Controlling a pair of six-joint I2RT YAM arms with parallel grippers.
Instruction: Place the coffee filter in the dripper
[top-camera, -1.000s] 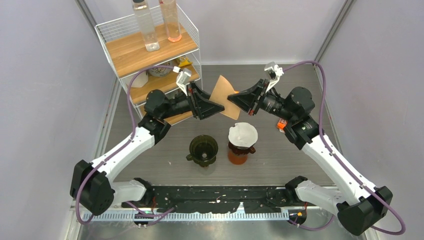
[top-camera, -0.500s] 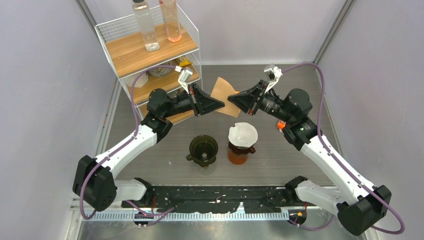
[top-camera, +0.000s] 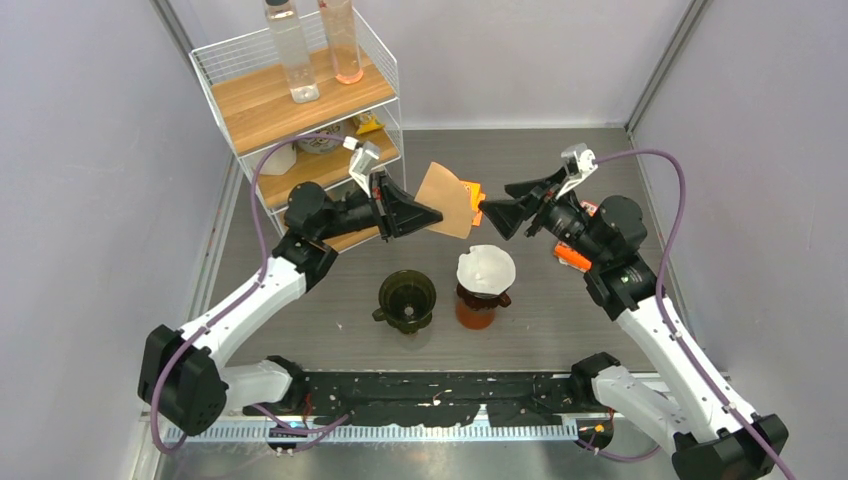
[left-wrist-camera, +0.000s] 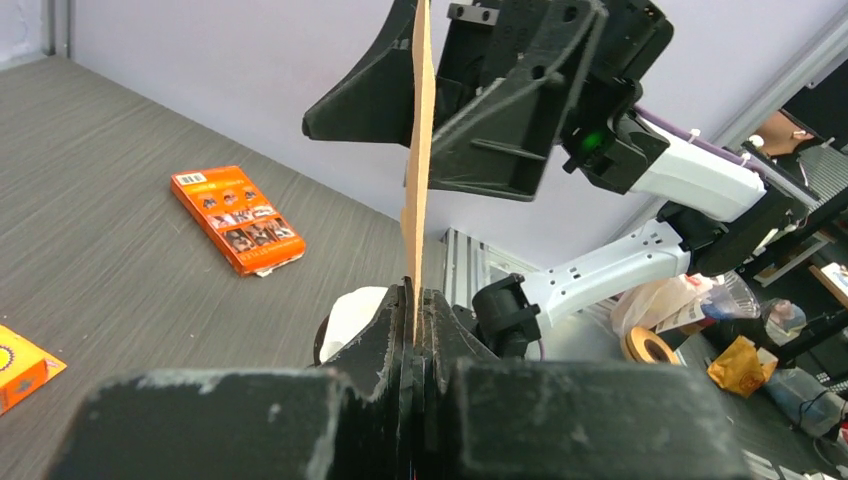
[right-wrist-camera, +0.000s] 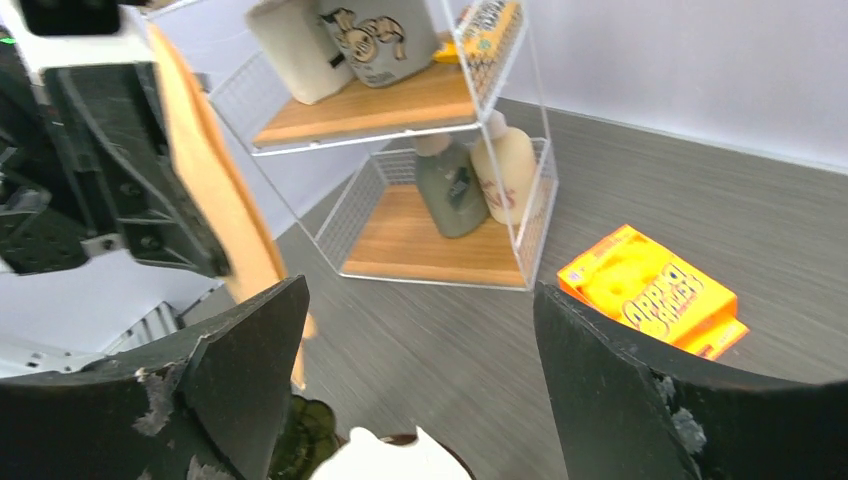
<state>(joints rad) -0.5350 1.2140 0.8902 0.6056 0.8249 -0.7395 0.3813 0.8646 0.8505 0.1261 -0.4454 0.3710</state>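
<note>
From above I count two arms, one tan coffee filter (top-camera: 447, 198), one empty dark dripper (top-camera: 407, 298), and beside it one amber pot (top-camera: 477, 306) with a white paper cone (top-camera: 486, 266) in its top. The left jaws pinch the coffee filter and hold it in the air beyond the dripper, not in it. The right jaws stand wide, just beside the filter's other edge. A wire rack (top-camera: 300, 95) carries two bottles (top-camera: 292, 50) on top. Two orange boxes (top-camera: 473, 190) lie on the desk (top-camera: 560, 330), both partly covered.

The left wrist camera shows what the overhead cannot: the coffee filter (left-wrist-camera: 418, 150) seen edge-on, a thin strip clamped tight between the closed left jaws. One orange box (left-wrist-camera: 238, 218) lies whole; a second is cut off at the frame's corner. The dripper is hidden here.

The right wrist camera shows its own jaws spread far apart, gripping nothing, with the coffee filter (right-wrist-camera: 210, 190) beyond the left-hand one. The rack's (right-wrist-camera: 400, 150) lower shelves show jars I can't identify. Only the dripper's (right-wrist-camera: 310, 440) rim and the white paper cone peek in at the bottom.
</note>
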